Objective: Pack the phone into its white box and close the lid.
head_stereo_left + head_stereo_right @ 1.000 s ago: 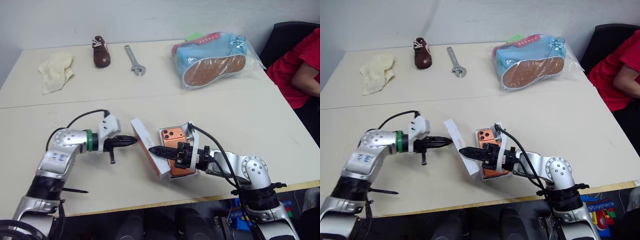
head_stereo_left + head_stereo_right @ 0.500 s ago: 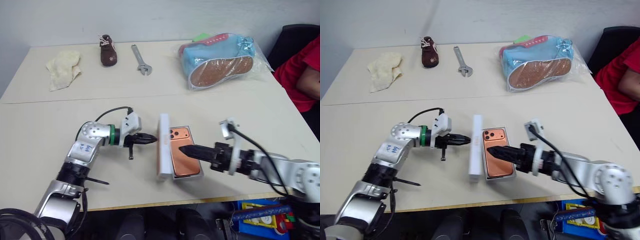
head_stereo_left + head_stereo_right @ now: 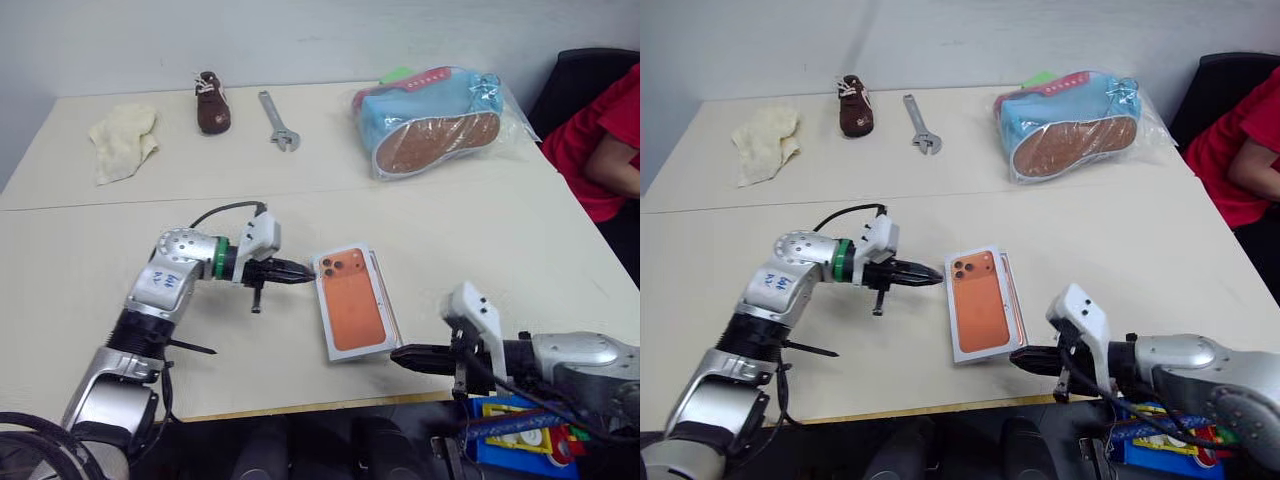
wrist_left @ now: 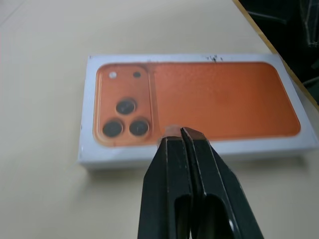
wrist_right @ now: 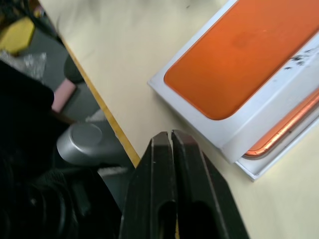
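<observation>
Left eye view: lid (image 3: 353,313) lies printed face up over the white box (image 3: 385,300) on the tabletop (image 3: 450,240), not squarely seated.
Lid sits askew; along one long side the box rim and an orange strip of the phone (image 5: 294,130) stick out from under it. Left hand (image 3: 303,275), fingers together, tip at the lid's camera-print corner; contact cannot be told. Right hand (image 3: 400,353), fingers together, empty, near the tabletop's front edge just beside the lid's near corner, apart from it. Far side: cloth (image 3: 122,142), small brown shoe (image 3: 211,102), wrench (image 3: 277,121), bagged blue shoe (image 3: 432,118).
</observation>
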{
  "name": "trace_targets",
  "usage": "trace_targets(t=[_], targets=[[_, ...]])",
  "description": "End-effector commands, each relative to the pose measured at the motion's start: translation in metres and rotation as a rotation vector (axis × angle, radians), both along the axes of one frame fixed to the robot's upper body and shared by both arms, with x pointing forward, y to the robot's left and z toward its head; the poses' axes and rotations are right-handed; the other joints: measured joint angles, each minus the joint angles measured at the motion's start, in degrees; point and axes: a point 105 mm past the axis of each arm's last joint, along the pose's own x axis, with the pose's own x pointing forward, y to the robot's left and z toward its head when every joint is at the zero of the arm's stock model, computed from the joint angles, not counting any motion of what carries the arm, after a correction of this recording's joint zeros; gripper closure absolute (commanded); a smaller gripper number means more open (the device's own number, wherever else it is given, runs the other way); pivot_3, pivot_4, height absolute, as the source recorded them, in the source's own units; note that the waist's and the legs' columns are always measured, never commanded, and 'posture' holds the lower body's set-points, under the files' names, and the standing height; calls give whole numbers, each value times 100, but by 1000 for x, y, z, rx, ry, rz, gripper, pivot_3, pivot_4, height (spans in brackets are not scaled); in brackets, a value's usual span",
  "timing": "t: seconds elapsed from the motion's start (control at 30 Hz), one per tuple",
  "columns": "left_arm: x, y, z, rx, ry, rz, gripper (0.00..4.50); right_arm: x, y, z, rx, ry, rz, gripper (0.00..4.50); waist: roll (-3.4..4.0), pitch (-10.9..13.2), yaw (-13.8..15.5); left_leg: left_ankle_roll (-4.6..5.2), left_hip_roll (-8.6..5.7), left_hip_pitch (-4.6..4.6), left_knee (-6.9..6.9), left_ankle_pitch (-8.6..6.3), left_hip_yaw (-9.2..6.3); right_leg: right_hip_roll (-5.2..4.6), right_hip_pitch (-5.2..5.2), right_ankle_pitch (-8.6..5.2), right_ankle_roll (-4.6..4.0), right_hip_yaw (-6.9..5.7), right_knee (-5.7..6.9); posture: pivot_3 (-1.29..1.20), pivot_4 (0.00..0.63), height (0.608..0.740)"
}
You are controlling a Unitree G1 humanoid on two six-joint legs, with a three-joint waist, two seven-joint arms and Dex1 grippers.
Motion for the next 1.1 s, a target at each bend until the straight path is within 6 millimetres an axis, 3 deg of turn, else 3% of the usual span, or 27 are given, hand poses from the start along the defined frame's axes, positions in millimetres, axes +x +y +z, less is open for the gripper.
trace_targets(t=[0.03, 0.2, 0.53, 0.7, 0.83, 0.9, 1.0, 1.1], targets=[[9, 7, -7, 100, -61, -4, 4500, -7, 4, -4, -51, -70, 102, 4479, 0, 0, 34, 0, 0, 0, 0, 0, 0, 0, 0, 0, 0, 0, -2, 0, 150, 740], [26, -14, -20, 136, -91, -7, 4500, -7, 3, -25, -95, -78, 125, 4479, -3, 1, 143, 0, -6, -8, 1, -1, -2, -3, -2, 0, 0, -5, -6, 0, 150, 740], [26, -63, -18, 58, -60, -115, 4500, 7, -4, -49, -105, -104, 39, 4479, -12, 6, 98, -3, -12, -11, 17, 1, 2, 3, -6, 3, 7, -8, 11, 0, 150, 740], [23, -66, -14, 55, -60, -149, 4500, 14, -15, -52, -112, -116, -12, 4479, -12, 6, 90, -4, -12, -7, 25, 1, 6, 4, -5, 4, 8, -6, 22, 0, 150, 740], [18, -56, -8, 51, -39, -185, 4500, 6, -15, -39, -53, -94, 29, 4479, -12, 6, 93, -4, -12, -5, 30, 2, 4, 4, -2, 4, 9, -6, 28, 0, 150, 740], [12, -51, 3, 14, 25, -220, 4500, 3, -12, -18, 47, -83, 41, 4479, -13, 6, 84, -5, -12, -5, 31, 2, 3, 5, -1, 5, 9, -6, 29, 0, 150, 740], [12, -59, 21, -60, 96, -226, 4500, 26, -18, 1, 92, -154, -71, 4479, -17, 9, 79, -5, -9, -3, 34, 3, 3, 5, 0, 5, 9, -3, 34, 0, 150, 740], [17, -75, 20, -63, 87, -202, 4500, 42, -25, -8, 16, -192, -143, 4479, -18, 8, 113, -6, -9, -3, 48, 3, -3, 4, 5, 5, 10, -6, 37, 0, 150, 740]])
